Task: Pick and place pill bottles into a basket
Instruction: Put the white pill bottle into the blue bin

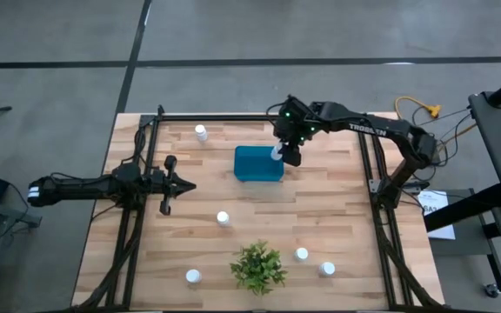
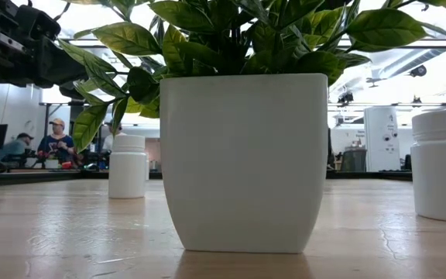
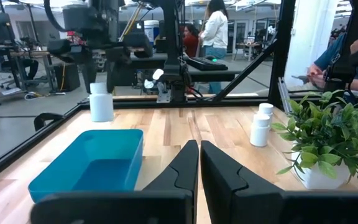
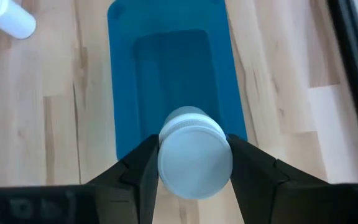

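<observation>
Nearest the low camera: white planter (image 2: 244, 163) with the green plant (image 1: 257, 267), at the table's front edge. Flanking it, four loose pill bottles: one front left (image 1: 193, 276), two front right (image 1: 302, 254) (image 1: 326, 269), one nearer mid-table (image 1: 223, 218).

Farther in, on the left side: left gripper (image 1: 179, 184), idle, tips pressed together on nothing, aimed toward the basket.

Mid-table: teal basket (image 1: 258, 163), looks empty inside in both wrist views. Directly over its right end: right gripper (image 4: 193, 163), clenched on a pill bottle (image 4: 195, 154), cap toward the wrist camera, basket floor visible below it.

Far edge: one more bottle (image 1: 201, 133) standing just beyond the basket's left corner.

Judged step: about to drop the first bottle; five left on the table.

Risks from here:
- Bottle held close to the basket's right end wall rather than its centre; could clip the rim on release and tip out onto the wood.
- Release from height onto the hard floor of the bin could bounce or roll the bottle; height above the bin not clear from these views.
- Lowering too far could nudge the light basket and shift it.
- Front bottles stand near the plant's leaves; later grasps there risk snagging foliage or knocking the planter.
</observation>
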